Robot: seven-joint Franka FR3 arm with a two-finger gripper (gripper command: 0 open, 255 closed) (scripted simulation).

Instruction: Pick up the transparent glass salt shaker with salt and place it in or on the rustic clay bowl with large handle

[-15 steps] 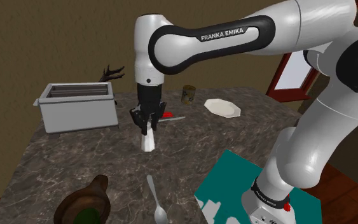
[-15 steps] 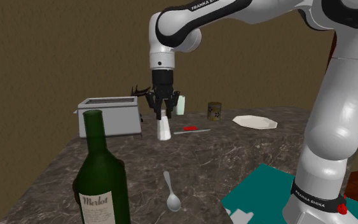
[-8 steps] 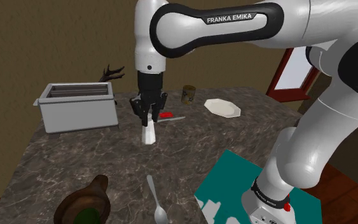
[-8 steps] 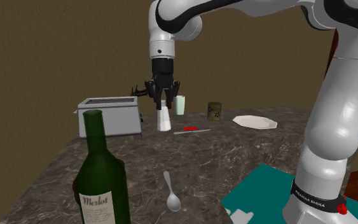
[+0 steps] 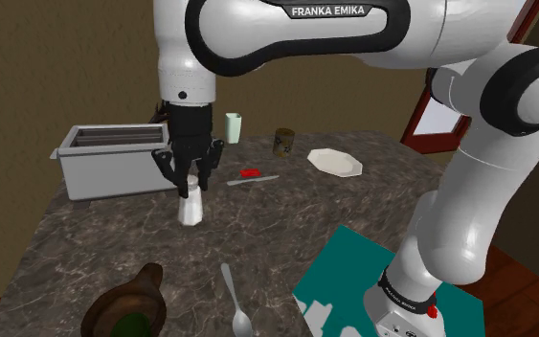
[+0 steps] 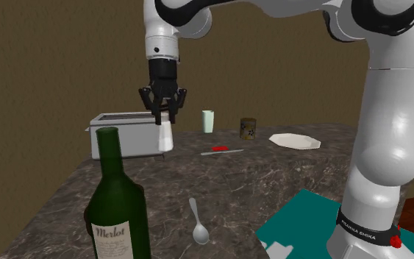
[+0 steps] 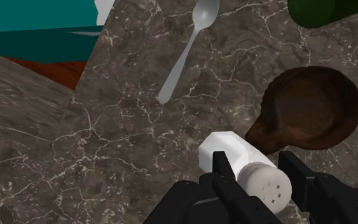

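My black gripper (image 5: 191, 184) is shut on the top of a white salt shaker (image 5: 191, 205) and holds it above the dark marble table (image 5: 286, 220). The second exterior view has the shaker (image 6: 165, 136) hanging under the gripper (image 6: 163, 119), in front of the toaster. In the wrist view the fingers (image 7: 225, 175) clasp the shaker (image 7: 244, 167) just under its perforated cap. The brown clay bowl with a handle (image 7: 311, 108) lies on the table below and just beyond the shaker. In the shoulder view the bowl (image 5: 123, 304) sits at the near left corner.
A grey toaster (image 5: 116, 159) stands at the back left. A spoon (image 5: 235, 300) lies near the front edge, a green wine bottle (image 6: 117, 206) by the bowl. A pale cup (image 5: 233, 126), a tin (image 5: 283, 142), a red-handled knife (image 5: 253, 176) and a white plate (image 5: 334, 162) are behind.
The gripper has lifted the shaker off the table and carried it toward the shoulder view's left, closer to the toaster and the bowl.
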